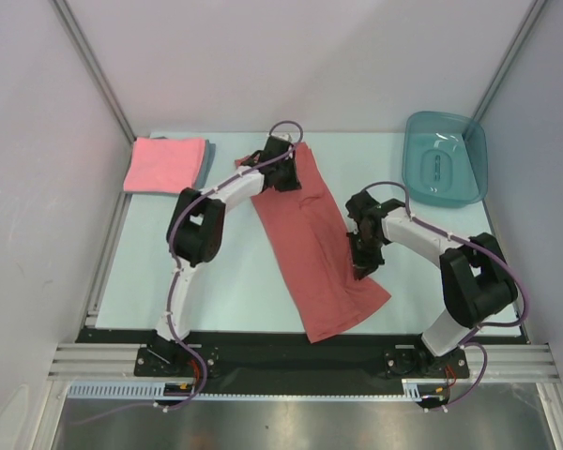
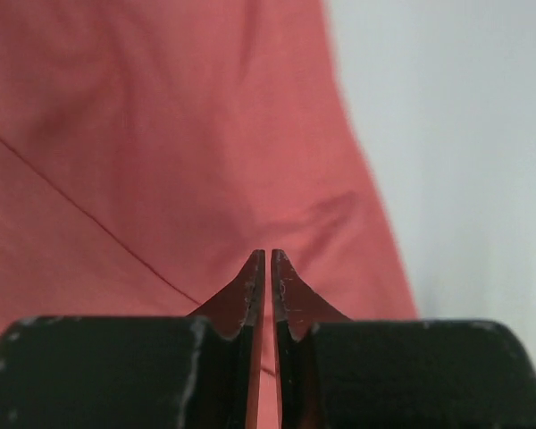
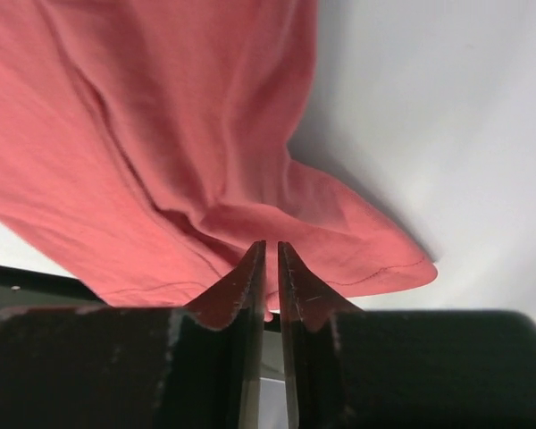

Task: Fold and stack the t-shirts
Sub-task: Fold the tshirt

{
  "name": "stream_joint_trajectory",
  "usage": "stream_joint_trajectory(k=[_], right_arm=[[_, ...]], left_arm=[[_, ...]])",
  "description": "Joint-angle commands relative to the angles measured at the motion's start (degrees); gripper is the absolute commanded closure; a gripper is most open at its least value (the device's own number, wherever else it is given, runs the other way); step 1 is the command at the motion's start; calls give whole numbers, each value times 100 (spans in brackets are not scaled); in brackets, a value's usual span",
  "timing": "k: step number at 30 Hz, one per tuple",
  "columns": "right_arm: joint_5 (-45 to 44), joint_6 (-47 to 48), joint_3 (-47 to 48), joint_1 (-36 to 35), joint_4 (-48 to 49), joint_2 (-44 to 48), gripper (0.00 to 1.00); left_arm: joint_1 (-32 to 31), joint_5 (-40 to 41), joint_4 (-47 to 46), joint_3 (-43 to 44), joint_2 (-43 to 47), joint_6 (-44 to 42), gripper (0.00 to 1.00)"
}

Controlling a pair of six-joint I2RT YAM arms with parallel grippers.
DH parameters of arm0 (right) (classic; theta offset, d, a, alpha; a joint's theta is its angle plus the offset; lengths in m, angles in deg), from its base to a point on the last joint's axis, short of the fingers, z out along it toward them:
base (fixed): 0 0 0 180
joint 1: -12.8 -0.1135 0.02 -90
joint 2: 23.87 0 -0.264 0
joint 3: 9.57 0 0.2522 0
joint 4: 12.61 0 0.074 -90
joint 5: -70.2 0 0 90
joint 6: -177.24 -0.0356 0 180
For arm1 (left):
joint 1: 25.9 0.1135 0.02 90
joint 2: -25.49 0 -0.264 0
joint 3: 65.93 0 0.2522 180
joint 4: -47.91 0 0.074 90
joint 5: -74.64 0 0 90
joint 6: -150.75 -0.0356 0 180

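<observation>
While overhead alone lists pink shirt and tub, my wrist views show left gripper, right gripper pinched narrow, seemingly empty, above brick-red shirt.

Grey-blue t-shirt mostly beneath pink t-shirt

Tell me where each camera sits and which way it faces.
Top external: above and behind the arm bases, looking down on the table; both arms, the brick-red shirt, pink folded shirt and teal tub show.
Left wrist: on the left arm, looking along the left tool onto the shirt's far end; only its fingers show.
Right wrist: looking along the right tool at the shirt's near end; only its fingers show.
Shared: both wrist views show that one shirt, beneath closed, empty jaws.
</observation>
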Motion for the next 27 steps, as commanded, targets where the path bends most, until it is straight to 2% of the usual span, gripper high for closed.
stream_joint_trajectory(k=[1, 8, 15, 19, 22, 25, 27], right_arm=[[51, -178, -174, -5, 255, 176, 81], [-99, -634, -886, -31, 466, 561, 72], [111, -1442, -1729, -399, 826, 870, 68], [375, -1926, -1976, -891, 1055, 818, 66], [840, -2321, -2134, -1032, 1345, 888, 66], [606, -2035, -1916, -1095, 1066, 976, 64], [175, -1692, -1512, -832, 538, 985, 63]], left_arm=[[112, 431, 40, 528, -441, 34, 90], [208, -175, 831, 2181, -1759, 156, 86], [752, -965, 289, 2155, -2015, 700, 84], [1095, -1748, 235, 2996, -2515, 1097, 81], [1271, -1889, 341, 3377, -2727, 1009, 80], [1421, -2074, 305, 3255, -2552, 878, 75], [1430, -1926, 488, 3220, -2220, 466, 70]])
